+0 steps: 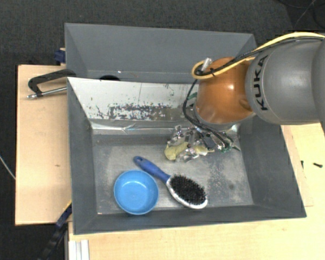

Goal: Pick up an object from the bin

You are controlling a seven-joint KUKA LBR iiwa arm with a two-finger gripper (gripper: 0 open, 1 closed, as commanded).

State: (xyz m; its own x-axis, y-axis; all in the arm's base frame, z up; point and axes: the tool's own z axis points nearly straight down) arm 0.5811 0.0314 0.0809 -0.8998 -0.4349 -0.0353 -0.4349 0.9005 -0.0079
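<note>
My gripper (190, 144) is low in the bin, near the middle of the back wall's foot, under the orange wrist cover. A small pale yellow lump (171, 153) lies at its left lower side, touching or nearly touching the metal parts. Whether the lump is held cannot be made out. A hairbrush (180, 187) with a blue handle, white head and black bristles lies slantwise just in front of the gripper. Left of the brush head a round blue bowl (135, 193) stands on the floor near the front wall.
The arm and its orange cover reach in from the right over the bin's back right part. The bin's back wall rises steeply behind the gripper. Bare grey floor lies to the right of the brush and along the left wall.
</note>
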